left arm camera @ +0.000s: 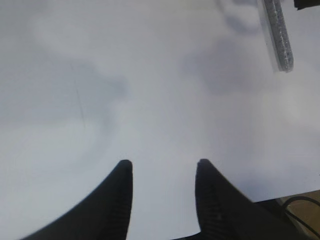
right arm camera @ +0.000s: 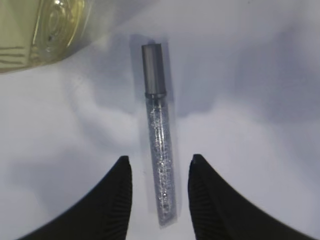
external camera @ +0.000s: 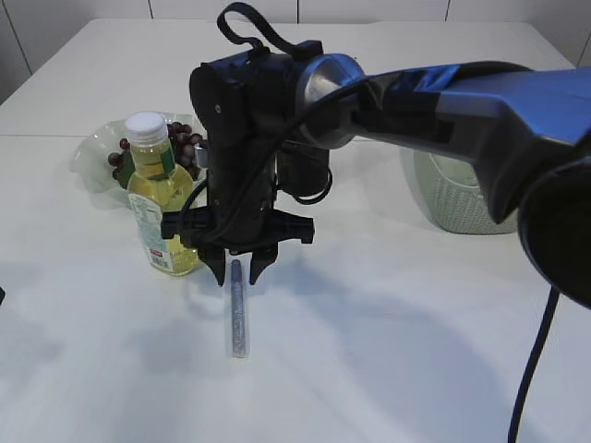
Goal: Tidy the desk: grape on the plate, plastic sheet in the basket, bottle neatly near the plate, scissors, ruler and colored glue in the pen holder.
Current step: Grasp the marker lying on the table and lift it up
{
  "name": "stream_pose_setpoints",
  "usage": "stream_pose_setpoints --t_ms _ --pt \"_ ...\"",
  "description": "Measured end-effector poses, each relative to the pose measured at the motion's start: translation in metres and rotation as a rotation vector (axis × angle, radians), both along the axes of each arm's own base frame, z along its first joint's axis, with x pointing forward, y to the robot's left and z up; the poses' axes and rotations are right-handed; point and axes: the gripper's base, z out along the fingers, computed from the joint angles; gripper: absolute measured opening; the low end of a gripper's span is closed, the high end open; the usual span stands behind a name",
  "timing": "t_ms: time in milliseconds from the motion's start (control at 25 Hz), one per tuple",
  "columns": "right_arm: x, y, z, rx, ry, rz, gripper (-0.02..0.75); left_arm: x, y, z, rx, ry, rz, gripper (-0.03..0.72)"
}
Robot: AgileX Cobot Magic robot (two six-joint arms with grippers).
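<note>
On the white table (external camera: 388,351), the half-open, empty right tool (right arm camera: 159,167) is positioned astride the glitter glue tube (right arm camera: 159,150), ready for gripping.

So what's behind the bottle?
Behind the bottle sits a clear plate holding dark grapes. The bottle and the right gripper cover part of the plate, so anything else on it can't be seen.

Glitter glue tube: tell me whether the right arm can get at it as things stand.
Probably yes. The right gripper hangs above the glitter glue tube with jaws open either side of it, nothing between. The bottle stands close beside, but clear of the tube.
</note>
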Motion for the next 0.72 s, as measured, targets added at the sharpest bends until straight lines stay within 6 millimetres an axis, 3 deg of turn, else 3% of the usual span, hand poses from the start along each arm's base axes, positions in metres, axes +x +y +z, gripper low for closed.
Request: stream_pose_setpoints --t_ms 320,720 --pt "0.0 0.004 -0.024 0.003 0.052 -0.016 0.314 0.0 0.0 0.0 0.0 0.0 0.0 0.308" --pt "0.003 0.006 -0.031 0.009 0.041 -0.017 0.314 0.001 0.0 0.0 -0.001 -0.007 0.001 0.308"
